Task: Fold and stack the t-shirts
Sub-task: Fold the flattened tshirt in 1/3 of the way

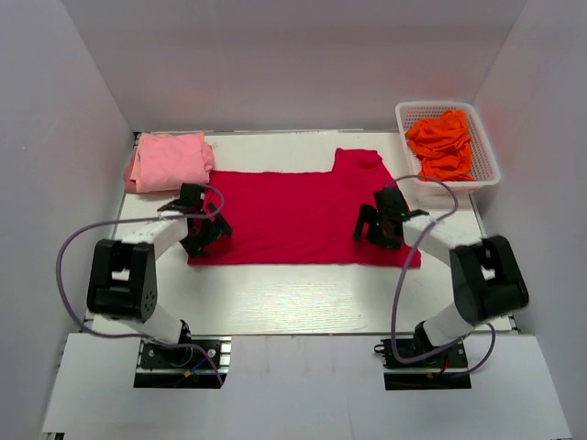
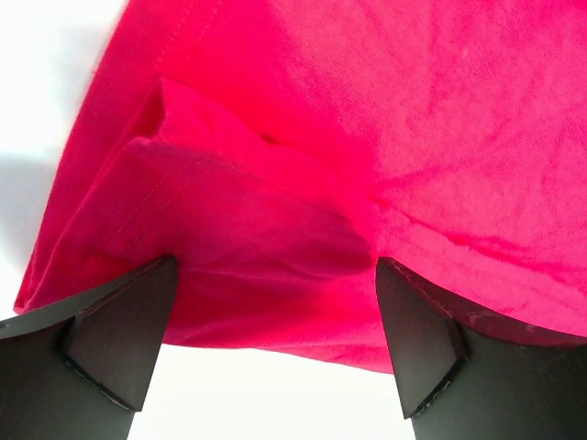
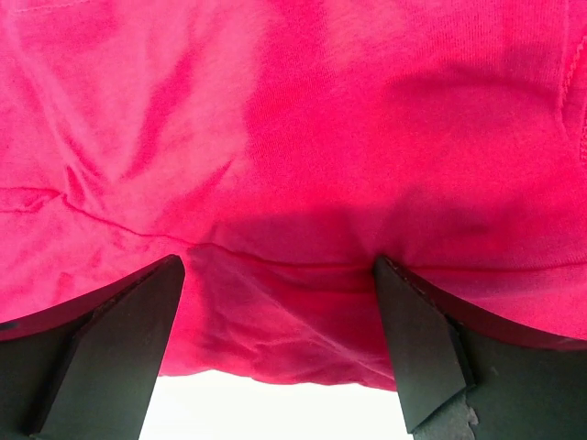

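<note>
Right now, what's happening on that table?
Both arms are at the crimson t-shirt, laid out on the table. The left tool and right tool are open at its near edge, one toward each end, clamping nothing. A pink t-shirt lies far left. Orange t-shirts sit in the white basket, far right.

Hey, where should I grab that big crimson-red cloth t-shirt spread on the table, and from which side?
Pinch the crimson-red cloth t-shirt along its near edge, one tool toward each end, coming in low from the arms' side. It lies flat, so an edge is probably the only lip, and the open left tool and right tool straddle this one.
</note>
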`<action>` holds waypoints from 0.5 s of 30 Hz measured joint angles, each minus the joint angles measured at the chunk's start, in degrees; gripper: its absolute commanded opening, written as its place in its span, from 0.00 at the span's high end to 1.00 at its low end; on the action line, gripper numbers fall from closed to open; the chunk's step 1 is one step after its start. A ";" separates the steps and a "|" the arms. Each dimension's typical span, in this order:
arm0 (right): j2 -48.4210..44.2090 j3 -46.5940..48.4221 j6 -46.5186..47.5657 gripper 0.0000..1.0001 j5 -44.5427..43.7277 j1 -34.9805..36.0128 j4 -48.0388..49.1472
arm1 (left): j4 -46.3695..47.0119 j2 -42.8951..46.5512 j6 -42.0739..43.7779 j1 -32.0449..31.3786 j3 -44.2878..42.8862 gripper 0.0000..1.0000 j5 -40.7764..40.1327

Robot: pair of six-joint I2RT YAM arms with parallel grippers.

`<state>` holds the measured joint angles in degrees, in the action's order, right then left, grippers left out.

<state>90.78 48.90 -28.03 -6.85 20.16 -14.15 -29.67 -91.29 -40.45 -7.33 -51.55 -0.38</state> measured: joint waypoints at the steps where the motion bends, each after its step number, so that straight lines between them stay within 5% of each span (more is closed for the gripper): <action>1: -2.54 -2.27 -0.72 0.10 0.17 0.02 -0.63 | -0.46 1.97 -0.48 0.00 1.95 0.00 0.26; 10: -26.51 -18.71 -6.29 0.10 2.80 0.61 -11.93 | -14.32 21.99 -9.55 0.00 17.44 0.00 5.60; 15: -30.73 -16.94 -5.40 0.10 3.02 0.98 -21.11 | -27.43 28.52 -13.25 0.07 13.77 0.00 3.26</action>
<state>60.05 31.97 -33.43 -3.84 21.15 -35.27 -57.10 -62.76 -53.69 -7.27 -37.78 2.87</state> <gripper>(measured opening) 0.902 0.996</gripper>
